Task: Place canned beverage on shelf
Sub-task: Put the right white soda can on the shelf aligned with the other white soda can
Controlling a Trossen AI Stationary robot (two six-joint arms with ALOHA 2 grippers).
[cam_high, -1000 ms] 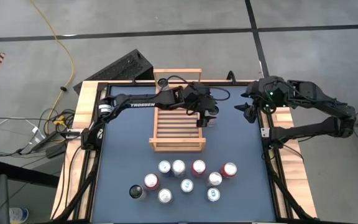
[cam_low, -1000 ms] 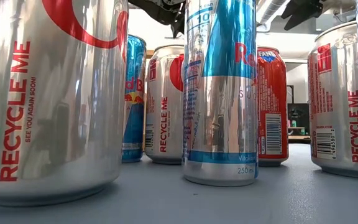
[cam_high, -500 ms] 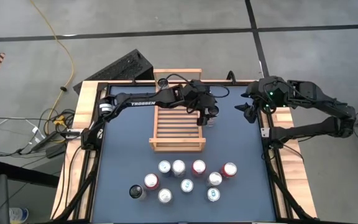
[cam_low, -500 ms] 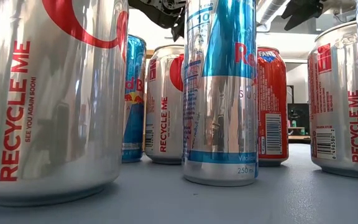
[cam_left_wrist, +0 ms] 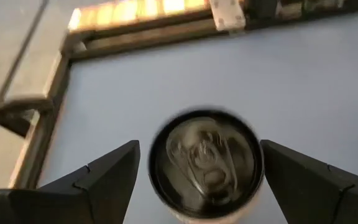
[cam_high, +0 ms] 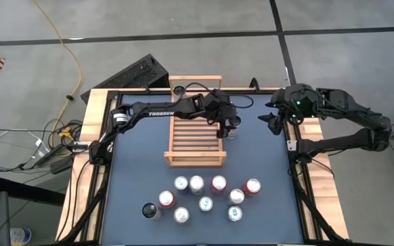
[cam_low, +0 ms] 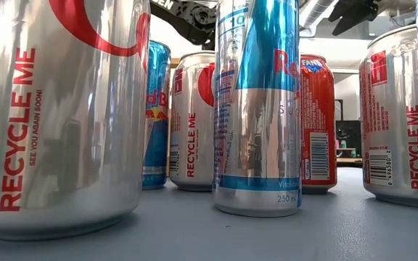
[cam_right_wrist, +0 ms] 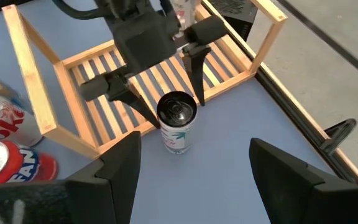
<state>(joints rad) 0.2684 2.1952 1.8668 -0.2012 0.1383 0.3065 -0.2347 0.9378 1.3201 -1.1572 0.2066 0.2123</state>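
The left arm stretches across the table, its left gripper [cam_high: 229,126] pointing down with fingers [cam_right_wrist: 192,70] spread (nothing pinched). The right gripper [cam_high: 273,121] waits, raised near the table's right edge, fingers apart.

"RECYCLE ME" – silver can [cam_low: 56,109] | "250 ml" – blue-silver can [cam_low: 258,109] | "TROSSEN" – left arm [cam_high: 157,111]

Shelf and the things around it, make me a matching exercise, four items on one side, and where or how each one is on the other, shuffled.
Things:
1. shelf
2. white can
3. left pincer
4. right pincer

States:
A. open, holding nothing, near the table's right edge
B. standing on the blue table right beside the shelf
C. one can on its slats
D. one finger on either side of the white can

Pairs: 1-C, 2-B, 3-D, 4-A
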